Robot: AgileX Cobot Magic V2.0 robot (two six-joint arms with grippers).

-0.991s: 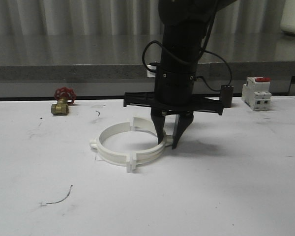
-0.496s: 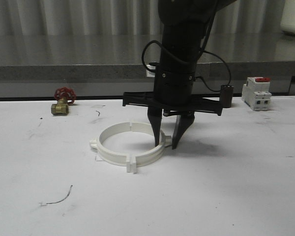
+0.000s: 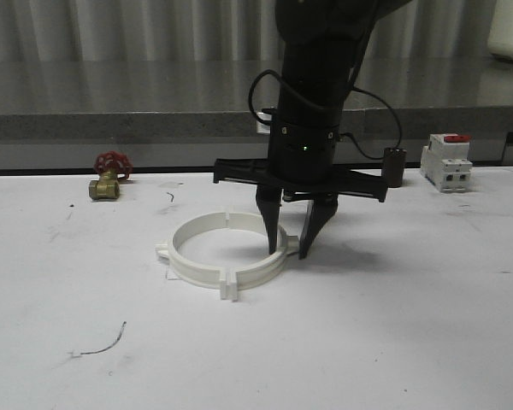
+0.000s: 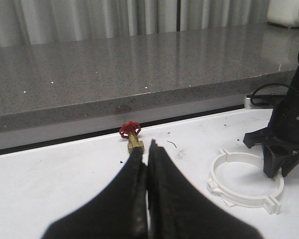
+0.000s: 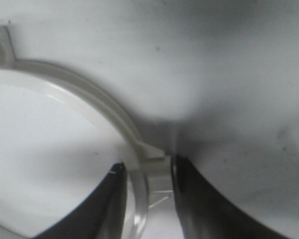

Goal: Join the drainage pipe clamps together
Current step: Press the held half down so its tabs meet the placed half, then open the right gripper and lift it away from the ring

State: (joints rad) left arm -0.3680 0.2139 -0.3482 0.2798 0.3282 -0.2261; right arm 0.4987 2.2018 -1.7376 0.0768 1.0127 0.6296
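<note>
On the white table (image 3: 393,342), the two white plastic half-ring clamps (image 3: 207,263) lie joined as a ring. The right gripper (image 3: 289,249) straddles its right wall, fingers slightly apart. The left gripper (image 4: 147,159) is pressed together, well apart.

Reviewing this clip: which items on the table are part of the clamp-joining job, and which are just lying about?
Part of the job:
- drainage pipe clamps, two white halves lying as a ring
- right gripper, jaws straddling the ring's right side
- left gripper, jaws shut, away from the ring

Lying about:
- brass valve with red handwheel
- white breaker with red top
- thin wire scrap
</note>
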